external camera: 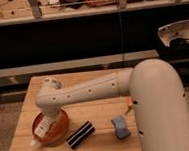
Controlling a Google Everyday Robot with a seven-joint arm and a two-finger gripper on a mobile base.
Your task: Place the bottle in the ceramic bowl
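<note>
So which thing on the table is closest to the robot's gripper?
The bottle, lying tilted in the ceramic bowl. The gripper hangs right above it; the black bar and blue block sit farther right.

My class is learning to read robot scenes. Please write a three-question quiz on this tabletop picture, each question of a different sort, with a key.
1. True or false: the ceramic bowl sits near the wooden table's front-left corner.
2. What lies closest to the bowl's right side? A) black rectangular object B) blue object C) small orange item
3. Fill in: the end effector is over the ____, with the bottle at the bowl's left rim.

Key: 1 true; 2 A; 3 bowl.
</note>
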